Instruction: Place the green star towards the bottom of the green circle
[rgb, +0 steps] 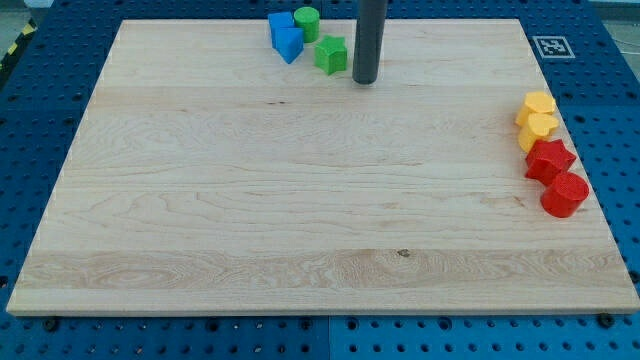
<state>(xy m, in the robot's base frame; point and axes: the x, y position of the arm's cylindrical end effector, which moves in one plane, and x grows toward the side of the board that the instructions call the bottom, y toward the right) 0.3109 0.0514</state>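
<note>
The arm ends in a straight dark rod standing upright from the view's top edge, with my tip (365, 80) at its lower end, apparently resting on the surface, while the arm above the rod is out of frame.

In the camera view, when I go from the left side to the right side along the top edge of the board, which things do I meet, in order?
Blue blocks → green circle → green star → my tip, just right of the star.
</note>
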